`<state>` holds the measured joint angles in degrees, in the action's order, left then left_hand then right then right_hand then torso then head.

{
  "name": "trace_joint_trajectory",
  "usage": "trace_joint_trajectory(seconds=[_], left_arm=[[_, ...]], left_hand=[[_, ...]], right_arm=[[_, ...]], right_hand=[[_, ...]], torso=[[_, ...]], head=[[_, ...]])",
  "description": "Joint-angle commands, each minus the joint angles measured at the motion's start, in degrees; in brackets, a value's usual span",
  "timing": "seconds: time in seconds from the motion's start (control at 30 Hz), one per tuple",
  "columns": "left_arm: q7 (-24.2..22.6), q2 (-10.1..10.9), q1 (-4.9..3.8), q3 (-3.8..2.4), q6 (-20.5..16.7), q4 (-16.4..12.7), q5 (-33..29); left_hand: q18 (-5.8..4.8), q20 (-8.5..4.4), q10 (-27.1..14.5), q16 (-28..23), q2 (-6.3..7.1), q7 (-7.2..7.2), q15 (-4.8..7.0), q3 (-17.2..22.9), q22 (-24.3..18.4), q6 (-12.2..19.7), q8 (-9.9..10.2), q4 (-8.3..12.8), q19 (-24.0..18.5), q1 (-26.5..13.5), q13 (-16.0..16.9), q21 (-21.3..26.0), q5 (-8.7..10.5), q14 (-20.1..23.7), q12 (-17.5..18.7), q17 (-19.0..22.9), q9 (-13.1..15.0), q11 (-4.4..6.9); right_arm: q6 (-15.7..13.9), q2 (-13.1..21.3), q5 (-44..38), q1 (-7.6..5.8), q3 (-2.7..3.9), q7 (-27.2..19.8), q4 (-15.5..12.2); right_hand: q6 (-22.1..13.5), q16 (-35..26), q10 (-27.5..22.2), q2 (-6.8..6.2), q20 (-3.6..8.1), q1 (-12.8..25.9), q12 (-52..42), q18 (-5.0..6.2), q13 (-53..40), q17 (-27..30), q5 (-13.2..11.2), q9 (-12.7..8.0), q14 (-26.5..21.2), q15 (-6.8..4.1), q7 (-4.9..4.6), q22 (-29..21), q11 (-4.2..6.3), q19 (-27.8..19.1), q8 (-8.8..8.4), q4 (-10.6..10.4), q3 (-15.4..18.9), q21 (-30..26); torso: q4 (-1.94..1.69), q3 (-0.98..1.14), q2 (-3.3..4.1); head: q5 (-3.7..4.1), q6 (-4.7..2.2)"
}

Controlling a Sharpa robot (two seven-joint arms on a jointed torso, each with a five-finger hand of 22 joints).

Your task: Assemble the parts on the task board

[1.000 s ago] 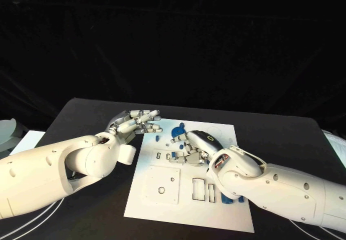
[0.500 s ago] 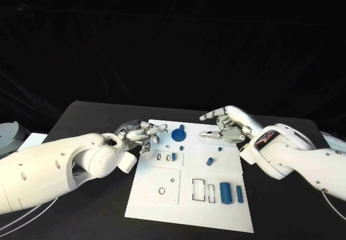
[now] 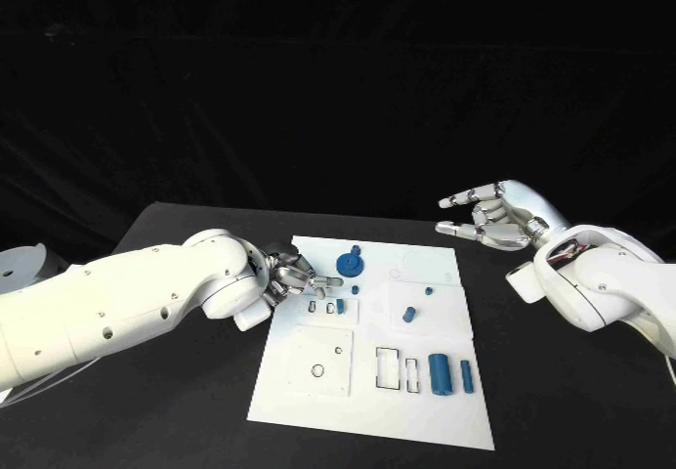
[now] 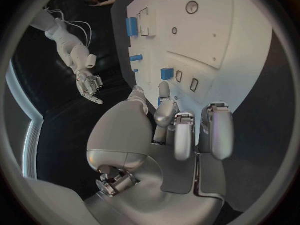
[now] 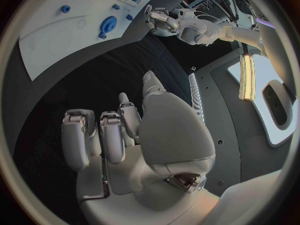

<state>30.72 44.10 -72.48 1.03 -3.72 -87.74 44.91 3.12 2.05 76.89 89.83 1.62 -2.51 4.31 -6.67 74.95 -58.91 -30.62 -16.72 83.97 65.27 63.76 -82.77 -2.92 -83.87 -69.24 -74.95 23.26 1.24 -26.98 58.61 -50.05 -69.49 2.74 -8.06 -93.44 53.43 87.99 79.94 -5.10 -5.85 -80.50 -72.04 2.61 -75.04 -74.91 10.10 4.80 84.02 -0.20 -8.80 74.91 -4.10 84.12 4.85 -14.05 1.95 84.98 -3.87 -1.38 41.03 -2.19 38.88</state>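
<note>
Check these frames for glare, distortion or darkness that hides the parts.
Head view: dark backdrop, evenly lit board, parts readable. Left wrist view: fisheye bends the board's edges; the left hand covers the middle. Right wrist view: bright strip of glare at one side.

— Where did the task board [image 3: 369,391] sit?
— In the middle of the table [image 3: 564,391]. The left hand [image 3: 293,274] sat at its nine o'clock edge, near the top corner; the right hand [image 3: 493,217] hung off the board at about two o'clock.
— And the parts?
— A disc-shaped part [image 3: 350,262] lay toward twelve o'clock, with a small part [image 3: 357,289] just below it. A peg [image 3: 408,315] lay near the centre. Two long parts lay side by side at about four o'clock, one [image 3: 440,373] left of the other [image 3: 466,376].
</note>
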Motion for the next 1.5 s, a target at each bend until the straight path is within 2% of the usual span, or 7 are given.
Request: trace_joint_trajectory(seconds=[0.03,0.17,0.3,0.5,0.77,1.23,1.5], left_arm=[[7.78,-1.91,-0.74,-0.03,3.57,1.51,7.75],[9.08,-3.98,-1.36,-0.02,5.72,3.20,9.40],[9.63,-5.57,-1.67,-0.01,7.50,4.54,10.91],[9.93,-7.61,-1.82,0.02,9.61,6.59,12.29],[10.06,-9.88,-1.81,0.27,11.56,8.73,13.17],[10.20,-11.91,-1.78,0.36,14.30,10.16,13.38],[10.28,-12.69,-1.70,0.43,15.61,10.81,13.39]], left_hand=[[-0.50,-0.68,0.26,0.17,-0.07,0.22,0.54,-1.39,3.18,0.85,-1.61,0.00,0.97,-0.59,0.86,-0.53,0.20,-6.13,-0.70,-15.05,1.64,0.37],[-0.58,-0.77,0.32,0.17,-0.84,0.32,0.73,-1.84,3.59,1.71,-2.90,0.04,0.99,0.02,1.20,-0.79,0.21,-6.13,-0.97,-15.05,3.10,0.51],[-0.60,-0.80,0.29,0.17,-1.22,0.35,0.74,-2.02,3.75,2.17,-3.46,0.04,0.99,0.28,1.27,-0.89,0.21,-6.13,-1.00,-15.05,3.78,0.52],[-0.68,-0.82,0.41,0.17,-1.37,0.40,0.76,-2.47,4.16,2.54,-4.09,0.00,1.09,0.31,1.56,-1.12,0.22,-6.13,-1.22,-15.05,4.54,0.56],[-0.87,-0.91,1.05,0.17,-1.56,0.59,0.87,-3.19,5.13,2.72,-5.02,0.00,1.46,0.26,2.59,-1.69,0.22,-6.13,-2.05,-15.05,5.62,0.72],[-1.20,-1.16,2.33,0.17,-2.85,1.01,1.17,-3.55,6.77,2.93,-6.40,0.20,2.11,1.24,4.64,-2.66,0.15,-6.13,-3.68,-15.05,7.55,1.09],[-1.28,-1.17,2.58,0.17,-2.96,1.02,1.18,-3.34,7.14,3.01,-6.50,0.18,2.27,1.63,5.12,-2.86,0.13,-6.13,-4.04,-15.05,7.79,1.11]], right_arm=[[0.97,0.16,1.39,-0.04,-0.07,0.19,-0.09],[1.39,0.47,0.80,-0.07,-0.16,0.97,-0.15],[1.73,0.63,0.30,-0.10,-0.24,1.63,-0.06],[2.07,0.54,-1.26,-0.11,-0.31,2.20,0.15],[2.36,0.18,-1.86,-0.11,-0.38,2.55,0.36],[2.56,-0.68,-2.09,-0.10,-0.53,2.59,0.97],[2.74,-0.90,-2.10,-0.09,-0.56,2.58,1.06]], right_hand=[[0.58,-0.35,-0.14,0.58,0.36,-0.10,0.30,-0.23,-1.13,-10.90,-0.30,0.07,4.98,-0.29,-0.04,4.35,0.27,0.79,0.27,0.25,0.07,-0.36],[0.62,-0.36,-0.14,0.58,0.37,-0.06,0.30,-0.23,-1.12,-10.89,-0.37,0.08,4.98,-0.30,-0.03,4.33,0.27,0.78,0.29,0.28,0.14,-0.38],[0.68,-0.39,-0.15,0.58,0.38,0.00,0.32,-0.22,-1.09,-10.85,-0.38,0.09,4.97,-0.31,-0.01,4.31,0.29,0.77,0.32,0.29,0.20,-0.39],[0.78,-0.46,-0.28,0.60,0.40,0.08,0.58,-0.22,-0.87,-10.73,-0.24,0.11,4.94,-0.33,0.02,4.27,0.32,0.75,0.37,0.32,0.32,-0.42],[0.83,-0.52,-0.31,0.61,0.42,0.16,0.66,-0.19,-0.79,-10.64,-0.12,0.12,4.92,-0.35,0.04,4.16,0.34,0.70,0.40,0.35,0.44,-0.48],[0.95,-0.59,-0.32,0.77,0.48,0.36,0.74,-0.19,-0.66,-10.55,0.41,0.13,4.89,-0.41,0.10,4.13,0.40,0.69,0.45,0.40,0.71,-0.51],[0.97,-0.60,-0.31,0.82,0.49,0.39,0.75,-0.19,-0.64,-10.53,0.54,0.13,4.89,-0.42,0.11,4.12,0.42,0.69,0.46,0.43,0.76,-0.52]], torso=[[0.00,0.24,-0.21],[-0.01,0.23,-0.10],[0.03,0.18,-0.07],[-0.12,0.14,-0.10],[-0.05,0.06,-0.11],[-0.10,0.14,-0.08],[0.02,0.14,-0.06]], head=[[-0.32,0.09],[-0.76,0.11],[-0.38,0.28],[-0.22,0.50],[-0.24,0.91],[-0.21,1.25],[-0.24,1.28]])
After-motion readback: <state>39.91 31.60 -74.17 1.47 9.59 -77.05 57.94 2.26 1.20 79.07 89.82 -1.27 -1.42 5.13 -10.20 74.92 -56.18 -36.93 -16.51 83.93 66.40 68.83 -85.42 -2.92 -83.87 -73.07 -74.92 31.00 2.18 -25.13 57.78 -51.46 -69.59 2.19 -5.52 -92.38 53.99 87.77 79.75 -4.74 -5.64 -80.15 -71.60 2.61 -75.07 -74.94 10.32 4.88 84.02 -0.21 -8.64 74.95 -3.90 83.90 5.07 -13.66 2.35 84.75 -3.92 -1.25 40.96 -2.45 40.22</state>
